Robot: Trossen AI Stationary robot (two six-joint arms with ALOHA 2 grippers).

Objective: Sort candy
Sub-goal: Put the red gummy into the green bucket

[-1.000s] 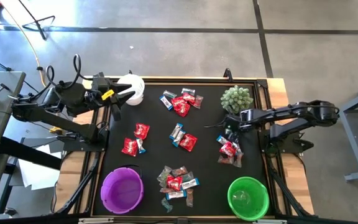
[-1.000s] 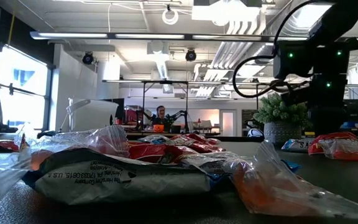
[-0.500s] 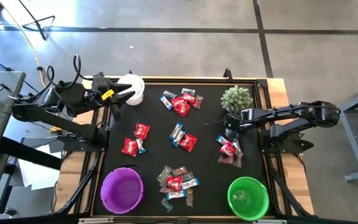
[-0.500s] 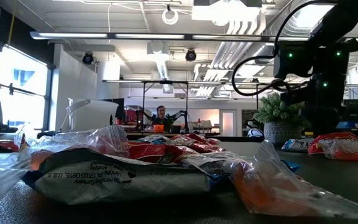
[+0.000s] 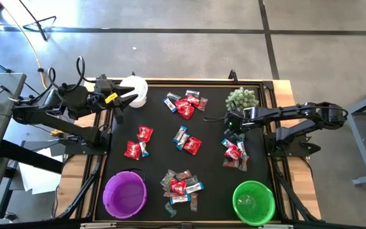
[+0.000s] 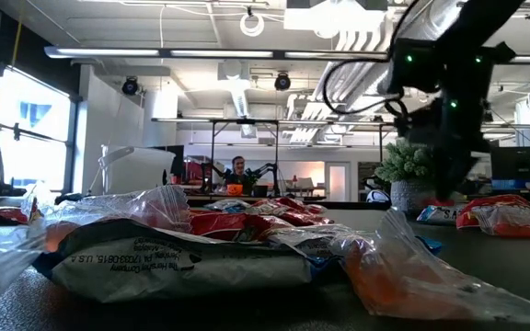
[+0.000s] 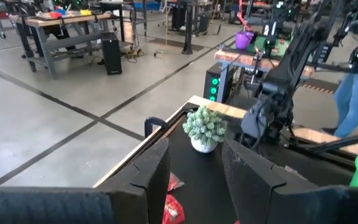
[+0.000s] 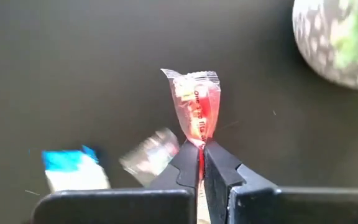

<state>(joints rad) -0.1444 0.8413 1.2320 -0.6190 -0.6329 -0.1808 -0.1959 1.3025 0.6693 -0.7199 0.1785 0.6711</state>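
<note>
1. The candy lies in five loose piles on the black mat: red packets mixed with blue-and-white mini bars.
2. One pile (image 5: 184,105) sits toward 12 o'clock, a small cluster (image 5: 188,141) at the centre, another (image 5: 137,144) toward 9 o'clock.
3. A pile (image 5: 181,187) with greyish pieces lies at 6 o'clock; another (image 5: 235,152) at 3 o'clock.
4. One translucent red wrapped sweet (image 8: 197,111) stands upright, pinched by its twisted end between the right gripper (image 8: 201,167) fingers, lifted clear of the mat.
</note>
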